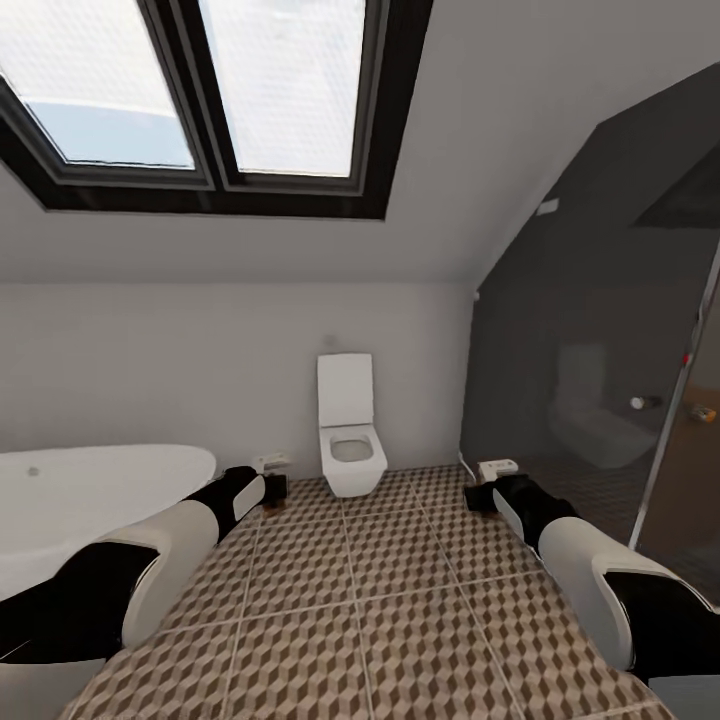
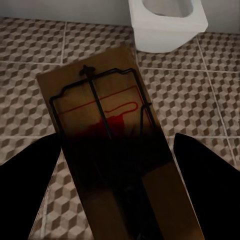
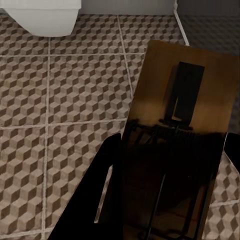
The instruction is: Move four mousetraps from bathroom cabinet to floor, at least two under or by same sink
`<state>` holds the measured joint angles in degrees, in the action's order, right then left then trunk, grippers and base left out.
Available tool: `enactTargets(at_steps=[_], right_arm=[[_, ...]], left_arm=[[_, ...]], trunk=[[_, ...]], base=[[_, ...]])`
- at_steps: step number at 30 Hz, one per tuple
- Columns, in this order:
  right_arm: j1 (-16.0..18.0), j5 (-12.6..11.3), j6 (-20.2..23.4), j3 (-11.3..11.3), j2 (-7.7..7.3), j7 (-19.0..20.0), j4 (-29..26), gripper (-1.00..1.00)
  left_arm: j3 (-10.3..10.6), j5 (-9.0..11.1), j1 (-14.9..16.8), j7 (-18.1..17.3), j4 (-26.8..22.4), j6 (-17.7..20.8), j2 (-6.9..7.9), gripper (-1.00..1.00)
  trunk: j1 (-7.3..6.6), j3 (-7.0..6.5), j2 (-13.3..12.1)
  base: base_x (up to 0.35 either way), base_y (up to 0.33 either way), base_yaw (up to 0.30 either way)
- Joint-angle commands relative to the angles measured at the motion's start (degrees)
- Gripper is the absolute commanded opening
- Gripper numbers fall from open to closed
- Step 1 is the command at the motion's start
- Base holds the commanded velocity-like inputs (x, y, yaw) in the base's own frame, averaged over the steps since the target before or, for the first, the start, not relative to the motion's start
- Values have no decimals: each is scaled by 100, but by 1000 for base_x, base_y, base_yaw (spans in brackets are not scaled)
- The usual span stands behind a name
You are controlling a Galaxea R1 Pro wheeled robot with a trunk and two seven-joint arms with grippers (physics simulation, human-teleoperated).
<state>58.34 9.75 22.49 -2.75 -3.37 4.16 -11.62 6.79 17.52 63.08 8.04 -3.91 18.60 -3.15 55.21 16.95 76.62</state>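
The tiled bathroom floor (image 1: 400, 600) carries a printed 3-D cube pattern in brown, beige and white, crossed by pale grout lines. The flat wooden mousetrap in the left tool (image 2: 107, 150) is warm brown with dark wire parts and red printed lines and a red blotch on its face. The flat wooden mousetrap in the right tool (image 3: 185, 130) is golden brown, shading darker, with a black metal plate and wires. The rectangular toilet (image 1: 348, 435) and rounded bathtub (image 1: 90, 500) are white. The arms are white and black.
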Motion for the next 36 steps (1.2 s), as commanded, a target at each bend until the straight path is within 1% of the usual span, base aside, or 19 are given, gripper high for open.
enactTargets(at_steps=[1, 4, 9, 19, 23, 30, 36], right_arm=[[1, 53, 36, -34, -3, 51, -16, -100], [0, 53, 34, -38, -5, 50, -16, -100], [1, 53, 28, -40, -6, 55, -16, -100], [-2, 53, 27, -41, -11, 54, -16, -100], [-3, 53, 25, -43, -40, 51, -16, -100], [-1, 53, -146, -49, -69, 58, -16, -100], [-1, 53, -178, -50, -68, 59, -16, -100]], left_arm=[[49, 55, 3, 31, -8, 29, -2, -100], [50, 54, 3, 31, -8, 29, -2, -100], [50, 59, 3, 31, -6, 38, -2, -100], [47, 74, 3, 31, -4, 55, 7, -100], [47, 70, 3, 29, 17, 48, 7, -100], [50, 67, 3, 28, 38, 47, 1, -100], [49, 67, 3, 31, 39, 47, -1, -100]], trunk=[[0, 7, 5], [0, 7, 5], [0, 7, 5], [0, 7, 5], [0, 7, 5], [0, 7, 5], [0, 7, 5]], base=[[0, 0, 298], [0, 0, 207], [77, 0, 61], [302, 0, 4], [322, 0, 0], [323, 0, 0], [323, 0, 0]])
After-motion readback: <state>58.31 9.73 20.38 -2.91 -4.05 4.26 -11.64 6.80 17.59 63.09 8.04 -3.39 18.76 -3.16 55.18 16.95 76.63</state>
